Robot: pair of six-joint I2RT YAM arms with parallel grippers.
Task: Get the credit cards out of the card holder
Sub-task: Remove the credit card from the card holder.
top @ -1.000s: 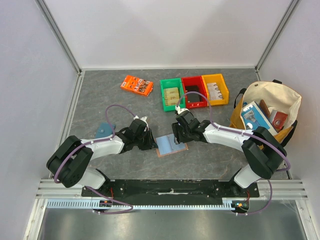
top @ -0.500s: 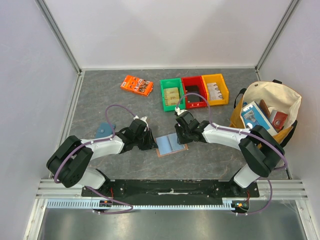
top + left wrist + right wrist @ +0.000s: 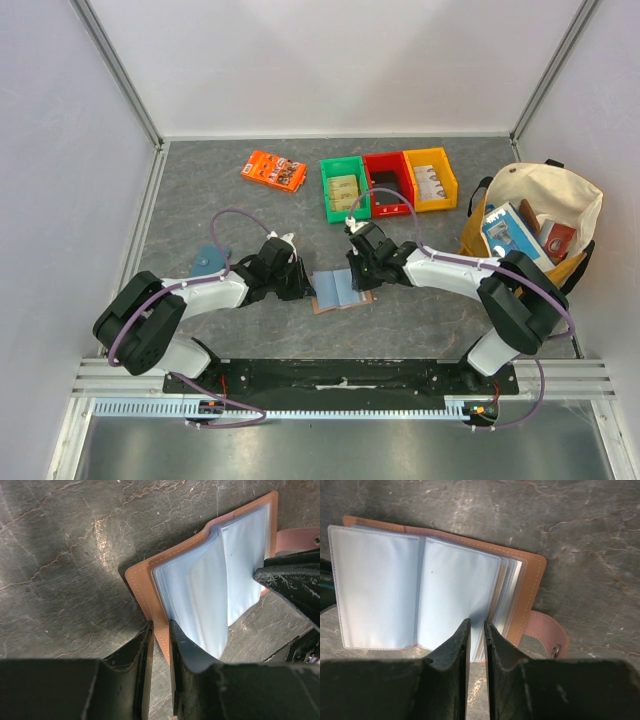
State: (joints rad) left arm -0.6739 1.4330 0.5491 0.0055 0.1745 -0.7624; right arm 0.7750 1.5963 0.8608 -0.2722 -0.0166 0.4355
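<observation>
The card holder (image 3: 338,291) lies open on the table between the arms, a tan leather cover with light blue plastic sleeves (image 3: 455,587) fanned inside. My left gripper (image 3: 306,291) is shut on the cover's left edge; the stitched leather strip (image 3: 161,632) runs between its fingers. My right gripper (image 3: 362,277) has its jaws drawn narrow over the lower edge of the right-hand sleeves (image 3: 477,626). The snap tab (image 3: 546,633) sticks out at the right. The credit cards are hidden; I cannot make any out in the sleeves.
Green (image 3: 344,188), red (image 3: 388,184) and yellow (image 3: 431,179) bins stand behind the holder. An orange box (image 3: 273,170) lies at the back left. A cream tote bag (image 3: 532,222) with items stands at the right. A teal pouch (image 3: 208,259) lies beside the left arm.
The right gripper's jaws have narrowed onto the sleeves and it has crept slightly back toward the base. The card holder stayed in nearly the same place. The left gripper kept its grip.
</observation>
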